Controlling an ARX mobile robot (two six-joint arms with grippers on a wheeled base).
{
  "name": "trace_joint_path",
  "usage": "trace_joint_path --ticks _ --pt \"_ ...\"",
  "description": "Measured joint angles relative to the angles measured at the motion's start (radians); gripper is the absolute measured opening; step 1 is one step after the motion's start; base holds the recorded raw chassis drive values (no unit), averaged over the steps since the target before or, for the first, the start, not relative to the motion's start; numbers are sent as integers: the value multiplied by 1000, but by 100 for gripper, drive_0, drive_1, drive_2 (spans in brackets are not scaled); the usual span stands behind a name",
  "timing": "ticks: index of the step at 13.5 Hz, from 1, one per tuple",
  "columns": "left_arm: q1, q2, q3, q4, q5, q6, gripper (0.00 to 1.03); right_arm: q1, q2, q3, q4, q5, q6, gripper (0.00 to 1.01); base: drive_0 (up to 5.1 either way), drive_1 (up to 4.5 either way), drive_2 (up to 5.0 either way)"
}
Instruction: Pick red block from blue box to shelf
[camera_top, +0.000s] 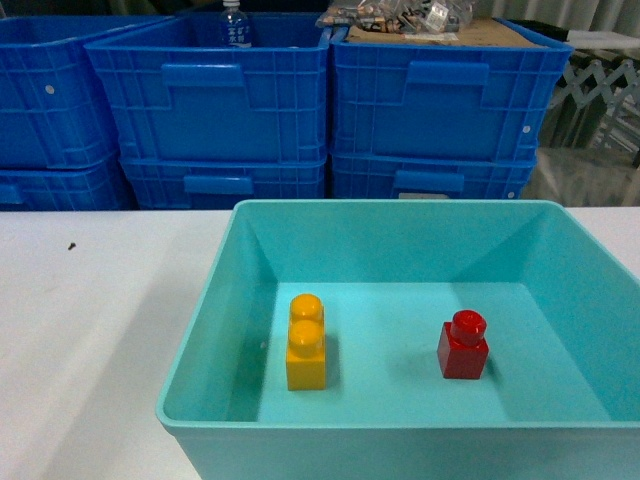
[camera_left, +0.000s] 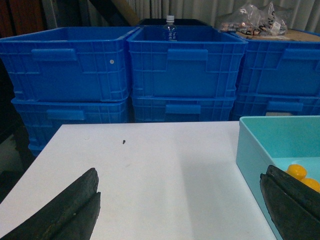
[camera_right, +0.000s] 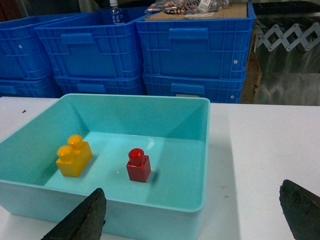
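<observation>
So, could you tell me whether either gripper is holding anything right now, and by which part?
Nothing is held. The left gripper and right gripper are both open and empty; the red block sits untouched in the blue box.

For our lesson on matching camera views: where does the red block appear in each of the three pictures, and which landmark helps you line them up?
Head: the red block stands right of centre on the blue box floor.
Left wrist: not in view; only a box corner shows.
Right wrist: left of centre, on the box floor.
Shared landmark: the yellow brick, to the block's left in the head and right wrist views.

Both hands: matte black, tapered fingers (camera_left: 65, 210).
</observation>
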Motion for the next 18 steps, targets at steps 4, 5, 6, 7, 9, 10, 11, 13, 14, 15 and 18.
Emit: trace_joint_path --ticks 4,5,6,7,9,10,11,13,14,15,18 --pt "0 0 0 0 0 0 98 0 0 0 0 0 0 98 0 0 0" --pt "0 0 0 0 0 0 98 0 0 0 0 0 0 98 0 0 0" --pt "0 0 0 0 0 0 98 0 0 0 0 0 0 98 0 0 0" --pt "0 0 0 0 0 0 98 0 0 0 0 0 0 98 0 0 0" --pt "0 0 0 0 0 0 98 0 0 0 0 0 0 98 0 0 0" --pt "0 0 0 0 0 0 98 0 0 0 0 0 0 98 0 0 0" --pt "0 0 0 0 0 0 98 0 0 0 0 0 0 98 0 0 0" --pt "0 0 0 0 0 0 98 0 0 0 0 0 0 98 0 0 0" --pt "0 0 0 0 0 0 98 0 0 0 0 0 0 98 0 0 0" --pt "0 0 0 0 0 0 98 0 0 0 0 0 0 98 0 0 0" --pt "0 0 0 0 0 0 98 0 0 0 0 0 0 98 0 0 0"
